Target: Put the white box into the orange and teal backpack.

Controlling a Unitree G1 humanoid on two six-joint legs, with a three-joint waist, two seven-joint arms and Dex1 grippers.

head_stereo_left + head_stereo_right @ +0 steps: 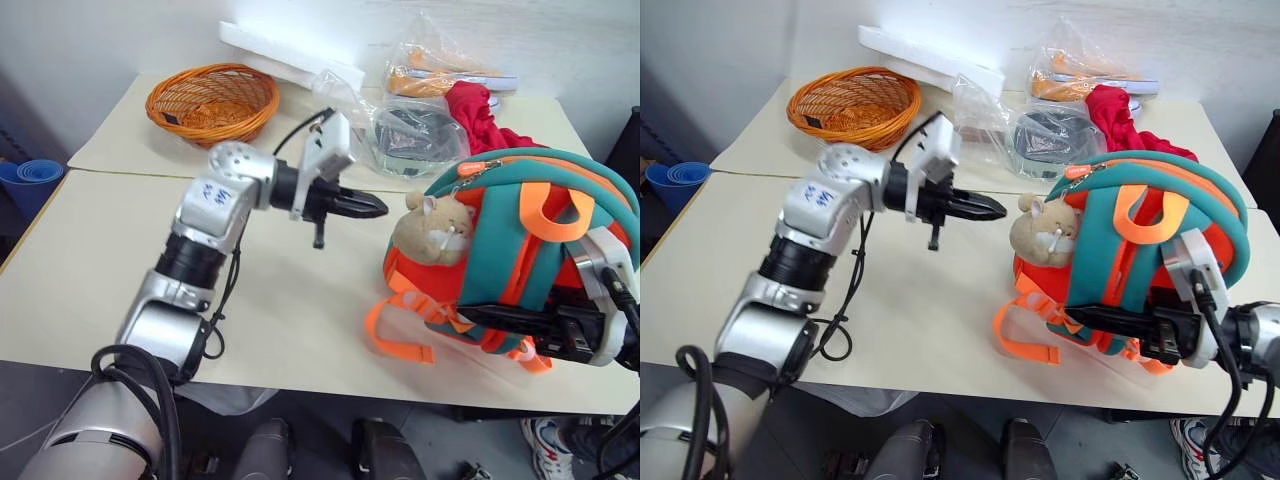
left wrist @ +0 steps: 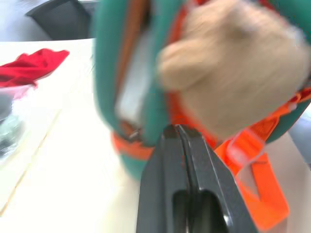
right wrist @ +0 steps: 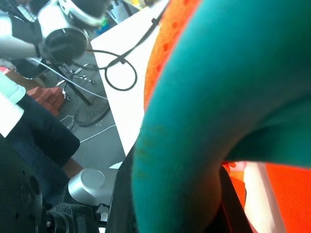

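The orange and teal backpack (image 1: pixel 520 230) stands on the right of the table, with a beige plush toy (image 1: pixel 432 228) hanging on its left side. In the left wrist view, a blurred white surface (image 2: pixel 130 92) shows in the gap between the teal borders. I take it for the white box inside the pack. My left gripper (image 1: pixel 375 207) hovers shut and empty above the table, just left of the toy and pointing at it. My right gripper (image 1: pixel 475 316) is shut on the backpack's lower edge, with the teal border (image 3: pixel 209 121) between its fingers.
An orange wicker basket (image 1: pixel 212 100) sits at the back left, with a long white foam slab (image 1: pixel 290 55) behind it. Clear plastic bags (image 1: pixel 410 130) and a red cloth (image 1: pixel 480 115) lie behind the backpack. Bare tabletop (image 1: pixel 300 300) stretches under my left arm to the front edge.
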